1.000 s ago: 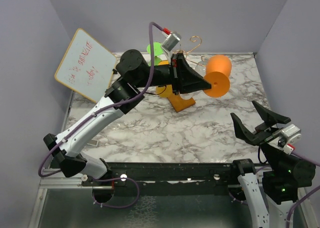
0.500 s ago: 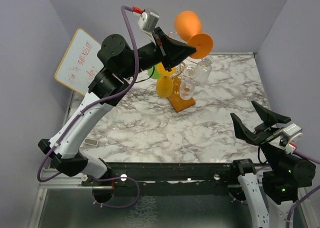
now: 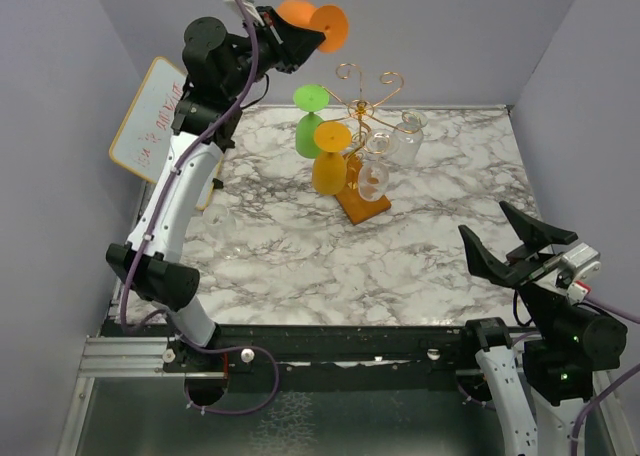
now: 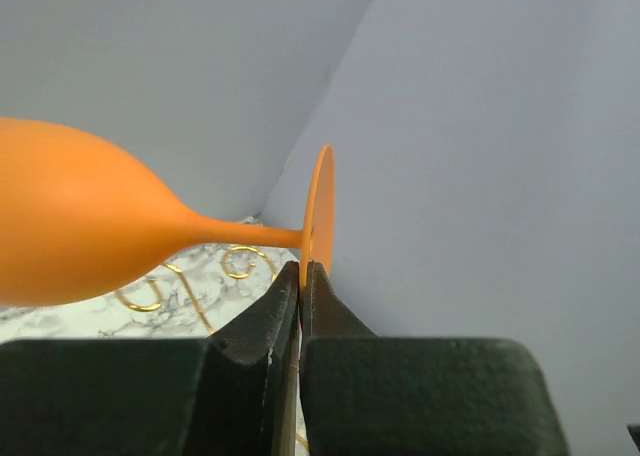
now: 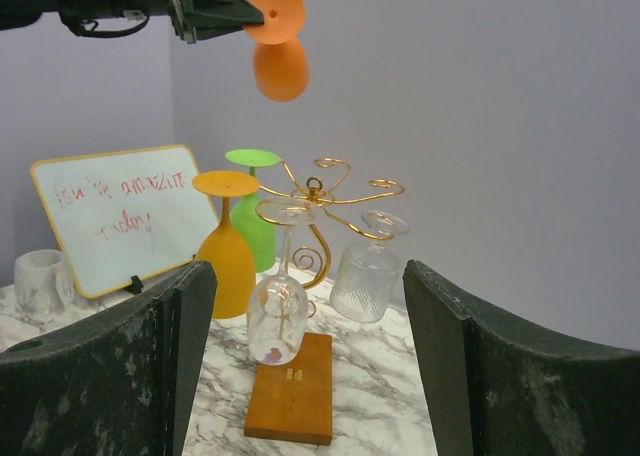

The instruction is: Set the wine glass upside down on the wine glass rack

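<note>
— High above the rack point(image 3: 368, 206), what is that orange shape?

— It is the wine glass point(image 3: 328, 26), held in the air up and to the left of the rack, close to the back wall and well apart from the gold wire arms. The left gripper point(image 3: 318, 37) has its jaws pressed together on the rim of the glass's round foot. In the left wrist view the stem runs sideways across the fingertips, with the bowl out to the left.

— What hangs on the rack itself?

— A green glass point(image 3: 308, 136) and a yellow-orange glass point(image 3: 328, 171) hang upside down on its left side, feet on top. Two clear glasses hang too, one point(image 3: 373, 176) at the front and a ribbed one point(image 3: 405, 141) to the right.

— And the right gripper point(image 3: 487, 222)?

— It sits low, to the right of the rack and nearer the arm bases, jaws spread wide with nothing between them.

— Anything else near the rack?

— A whiteboard point(image 3: 150, 126) with red writing leans far to its left.
</note>
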